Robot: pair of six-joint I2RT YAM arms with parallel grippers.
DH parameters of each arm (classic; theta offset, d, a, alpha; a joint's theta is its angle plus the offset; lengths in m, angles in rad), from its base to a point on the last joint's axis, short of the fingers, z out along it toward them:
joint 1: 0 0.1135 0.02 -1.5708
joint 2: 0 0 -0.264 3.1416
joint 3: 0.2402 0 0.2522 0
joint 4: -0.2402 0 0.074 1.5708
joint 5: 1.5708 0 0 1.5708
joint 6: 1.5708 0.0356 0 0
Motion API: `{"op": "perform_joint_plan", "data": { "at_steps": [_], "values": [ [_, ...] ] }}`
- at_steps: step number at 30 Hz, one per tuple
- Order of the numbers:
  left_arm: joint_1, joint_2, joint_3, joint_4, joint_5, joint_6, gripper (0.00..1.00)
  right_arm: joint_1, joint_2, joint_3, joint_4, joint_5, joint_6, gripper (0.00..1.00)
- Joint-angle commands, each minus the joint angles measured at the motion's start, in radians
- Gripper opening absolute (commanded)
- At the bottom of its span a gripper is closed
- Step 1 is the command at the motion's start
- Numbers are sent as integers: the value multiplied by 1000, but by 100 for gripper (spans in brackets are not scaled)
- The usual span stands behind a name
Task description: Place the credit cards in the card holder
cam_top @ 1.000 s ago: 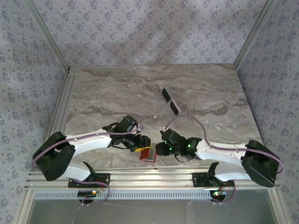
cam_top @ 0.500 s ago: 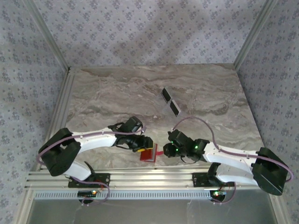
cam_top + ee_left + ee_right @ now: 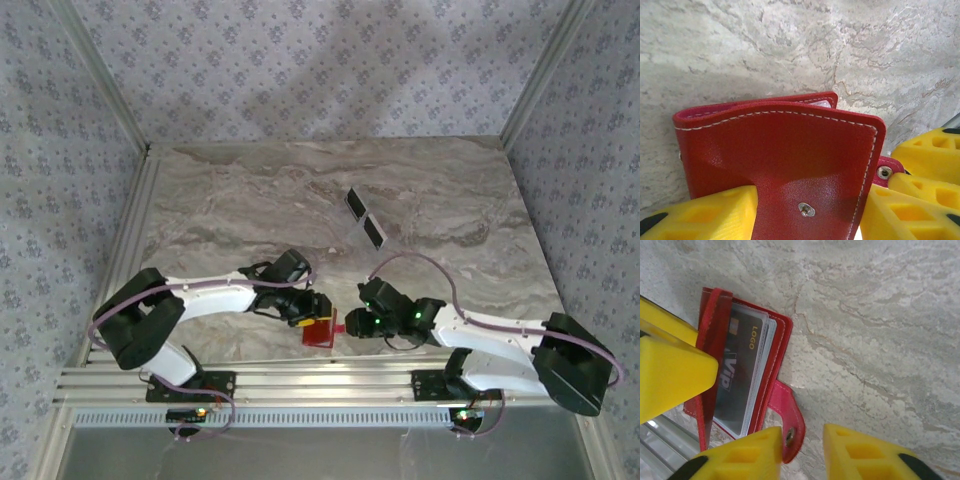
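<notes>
At the near edge of the grey marble-patterned table (image 3: pixel 250 200), in the middle, the left gripper (image 3: pixel 810 200) has its yellow fingers closed about halfway on the outer cover of the small square red leather card holder (image 3: pixel 780 145). It holds this cover lifted, so the holder stands open on the surface. Inside it, a dark plastic card with pale letters (image 3: pixel 737 375) sits already in a lighter inner pocket. Just to the right, the right gripper (image 3: pixel 802 434) is low over the table with a narrow gap between its jaws. The red strap with a small metal snap (image 3: pixel 785 410) lies against one of its fingers, but bare table shows in the gap and nothing is clamped. Farther back, near the middle of the table, a thin dark rectangular card with a pale edge (image 3: pixel 354 203) and a second dark card (image 3: pixel 373 231) lie flat, close together and well apart from the holder. I judge that the step is to fold the holder's cover shut while the right arm goes for the strap. To do this well, the left grip should be firm and the cover should come down flat over the card. The strap should be taken by the right gripper and brought over the closed cover to its snap.
</notes>
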Motion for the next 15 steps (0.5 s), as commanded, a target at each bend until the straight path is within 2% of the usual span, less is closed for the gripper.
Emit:
{"op": "perform_joint_plan", "data": {
  "at_steps": [1,5,7,10,13,15],
  "values": [
    [-14,55,-12,-24,-11,-3,54,-4,8,-7,9,-21,9,21],
    [-14,50,-13,-25,-11,-3,55,-6,-5,-4,8,-16,2,12],
    [-14,43,-9,-33,-13,2,57,-6,-10,-3,8,-23,-3,10],
    [-15,31,5,-50,-26,9,66,-5,-11,1,20,-35,-11,12],
    [-16,18,7,-38,-29,4,75,-3,-12,7,19,-37,-18,19],
    [-17,13,14,-50,-43,8,80,-4,-16,11,9,-29,-25,18]
  ]
}}
